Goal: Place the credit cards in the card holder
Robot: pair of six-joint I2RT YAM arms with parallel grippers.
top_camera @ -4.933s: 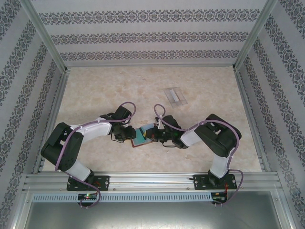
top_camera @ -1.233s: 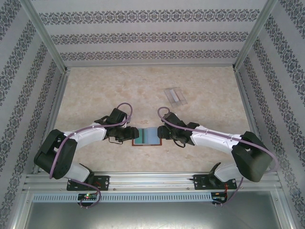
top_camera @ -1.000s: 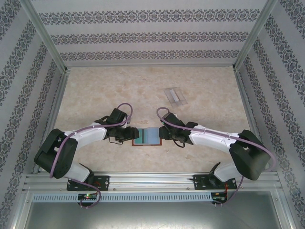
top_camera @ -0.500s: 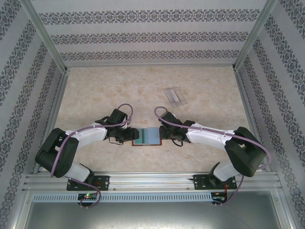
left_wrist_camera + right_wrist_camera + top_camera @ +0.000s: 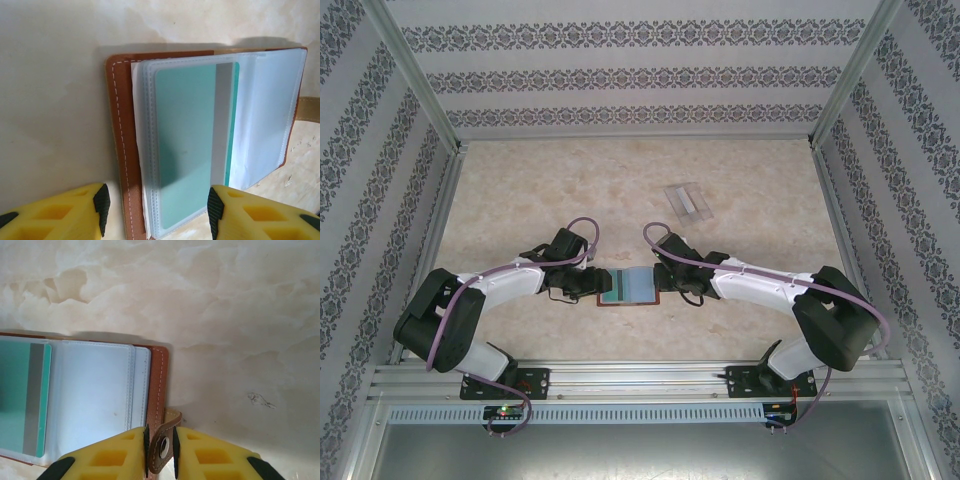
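Moved: right elbow (image 5: 832, 322) swung left a touch.
Holder (image 5: 628, 287): lay open, centre frame, teal card (image 5: 192, 145) sleeved inside.
Right gripper (image 5: 160, 449): open around the clasp tab (image 5: 170, 419).
Left gripper (image 5: 158, 202): jaws apart astride Holder edge.

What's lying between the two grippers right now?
In the top view, the open card holder spans the gap from left gripper to right gripper, a teal credit card in its sleeve; the right wrist view shows its clasp tab between open jaws.
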